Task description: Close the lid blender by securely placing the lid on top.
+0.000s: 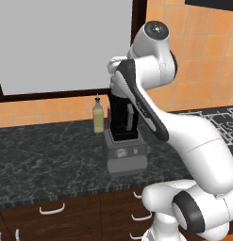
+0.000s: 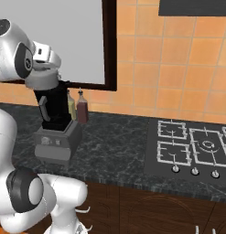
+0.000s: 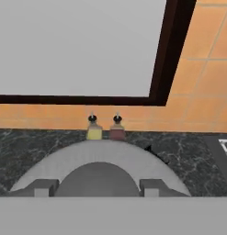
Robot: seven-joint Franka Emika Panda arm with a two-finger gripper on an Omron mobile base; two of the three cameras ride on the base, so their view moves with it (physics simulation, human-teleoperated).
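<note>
Lid [image 3: 99, 158] pinched by its knob in gripper [image 3: 99, 187], hovering at top of blender [image 2: 57, 121] jar; seemingly not yet released, seating unconfirmed.

The white arm rises from the base at 5 o'clock in the left base view, bends at a dark elbow joint, then reaches up and forward to a rounded joint at 1 o'clock. From there the wrist turns down toward 11 o'clock. The hand view looks forward and somewhat down, the gripper's two fingers [image 3: 43, 187] closed at lower left and lower right on the raised knob of the lid [image 3: 99, 158].
</note>
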